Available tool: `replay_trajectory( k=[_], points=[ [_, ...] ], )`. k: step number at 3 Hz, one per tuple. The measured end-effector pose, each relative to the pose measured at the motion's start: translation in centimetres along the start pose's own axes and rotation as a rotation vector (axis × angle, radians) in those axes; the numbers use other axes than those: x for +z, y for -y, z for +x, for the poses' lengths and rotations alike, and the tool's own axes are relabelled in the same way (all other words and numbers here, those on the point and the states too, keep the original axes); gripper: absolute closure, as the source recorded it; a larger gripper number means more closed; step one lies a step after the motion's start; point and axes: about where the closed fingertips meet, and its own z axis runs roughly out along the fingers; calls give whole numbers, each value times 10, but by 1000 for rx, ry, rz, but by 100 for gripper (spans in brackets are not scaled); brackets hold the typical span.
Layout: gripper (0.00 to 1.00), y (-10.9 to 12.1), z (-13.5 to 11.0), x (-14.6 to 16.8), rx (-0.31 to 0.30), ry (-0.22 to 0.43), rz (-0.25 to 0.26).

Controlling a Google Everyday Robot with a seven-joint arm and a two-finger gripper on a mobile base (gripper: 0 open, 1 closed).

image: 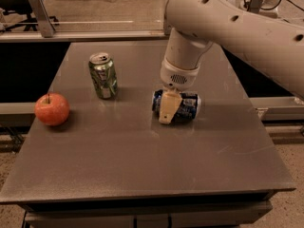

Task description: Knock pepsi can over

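Observation:
The pepsi can (186, 106), dark blue with white markings, lies on its side on the grey table (142, 160), right of centre. My gripper (168, 111) hangs from the big white arm straight down onto the can's left half. One cream finger (168, 108) lies across the front of the can; the other is hidden behind it.
A green can (103, 75) stands upright to the left of the pepsi can. A red apple (52, 109) sits near the table's left edge. A metal rail (85, 23) runs behind the table. The white arm spans the upper right.

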Motion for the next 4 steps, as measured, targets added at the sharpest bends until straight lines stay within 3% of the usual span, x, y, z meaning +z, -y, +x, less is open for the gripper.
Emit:
replay_trajectory(
  k=[1,3,4],
  points=[
    [0,0,-1,0,-1,0,1],
    [0,1,2,-1,5,19,-7],
    [0,19,35,-8,51,76,-40]
  ],
)
